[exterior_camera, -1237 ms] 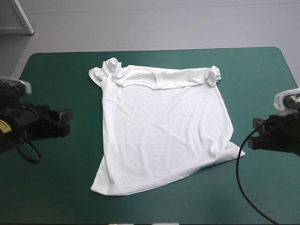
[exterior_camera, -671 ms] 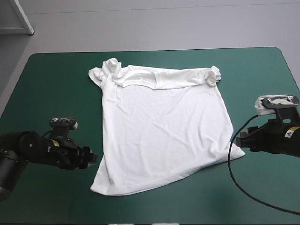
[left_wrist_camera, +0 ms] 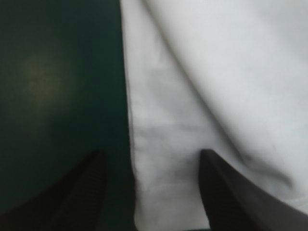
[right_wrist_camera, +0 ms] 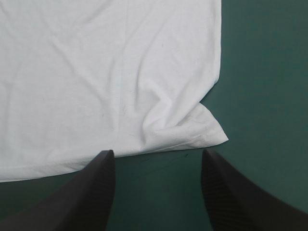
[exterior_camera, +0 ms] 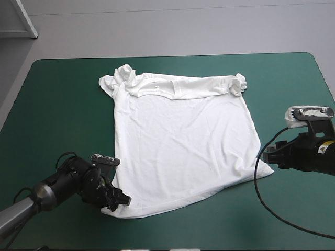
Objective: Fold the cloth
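- Left gripper (exterior_camera: 122,201): fingers spread, low at the shirt's (exterior_camera: 183,136) 7 o'clock corner. One finger sits over bare cover (exterior_camera: 63,104) and the other over cloth. The side edge runs between them, so it is set to close on that corner.
- Contact with the cloth: can't tell, the wrist view is too soft. It may be just grazing.
- Right gripper (exterior_camera: 266,157): fingers also spread, nothing held, well above the 4 o'clock corner. The hem (exterior_camera: 157,208) lies well below its fingertips. The rumpled corner sits ahead of one finger, not between them.
- Shirt: flat mid-table, collar (exterior_camera: 157,86) toward 12, hem toward 6, sleeves (exterior_camera: 239,83) bunched at 11 and 1. It lies a bit skewed, with the hem dipping toward 7.
- Reading: one arm is stationed at each hem corner, likely so the hem can be lifted as one and carried toward the collar. The fold has not yet begun.
- Right gripper likely needs a long move down to the corner before pinching.
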`<state>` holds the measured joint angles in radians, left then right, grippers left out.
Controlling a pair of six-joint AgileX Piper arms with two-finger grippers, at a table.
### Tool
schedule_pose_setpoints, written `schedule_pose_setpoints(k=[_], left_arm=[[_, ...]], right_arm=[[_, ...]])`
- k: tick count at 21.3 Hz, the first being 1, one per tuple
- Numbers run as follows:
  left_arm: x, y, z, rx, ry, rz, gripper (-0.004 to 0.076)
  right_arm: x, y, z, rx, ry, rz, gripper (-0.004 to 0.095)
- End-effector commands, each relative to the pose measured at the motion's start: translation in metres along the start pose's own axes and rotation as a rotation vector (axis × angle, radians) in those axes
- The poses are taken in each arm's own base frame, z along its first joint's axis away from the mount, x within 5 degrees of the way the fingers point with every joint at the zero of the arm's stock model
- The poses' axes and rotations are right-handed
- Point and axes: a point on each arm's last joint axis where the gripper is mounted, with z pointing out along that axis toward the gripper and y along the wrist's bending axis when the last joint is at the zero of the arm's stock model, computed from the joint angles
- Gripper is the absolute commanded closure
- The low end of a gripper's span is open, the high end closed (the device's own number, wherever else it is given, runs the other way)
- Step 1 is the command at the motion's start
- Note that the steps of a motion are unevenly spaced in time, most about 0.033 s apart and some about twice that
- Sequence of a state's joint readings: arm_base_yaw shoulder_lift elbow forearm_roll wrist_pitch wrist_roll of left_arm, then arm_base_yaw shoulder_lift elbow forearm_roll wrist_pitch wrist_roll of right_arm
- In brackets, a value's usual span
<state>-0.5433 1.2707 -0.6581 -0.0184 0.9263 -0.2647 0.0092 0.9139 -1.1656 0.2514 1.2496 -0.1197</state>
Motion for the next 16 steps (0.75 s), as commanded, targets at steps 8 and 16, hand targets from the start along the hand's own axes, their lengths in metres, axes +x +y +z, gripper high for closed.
schedule_pose_setpoints(k=[8,16], left_arm=[[-0.007,-0.01,0.005,0.071,0.012,-0.06,0.0727],[-0.007,-0.01,0.004,0.072,0.005,-0.049,0.0732]], right_arm=[[-0.003,0.0,-0.007,0.015,-0.029,-0.004,0.045],[-0.023,-0.018,0.026,0.108,0.015,-0.016,0.0383]])
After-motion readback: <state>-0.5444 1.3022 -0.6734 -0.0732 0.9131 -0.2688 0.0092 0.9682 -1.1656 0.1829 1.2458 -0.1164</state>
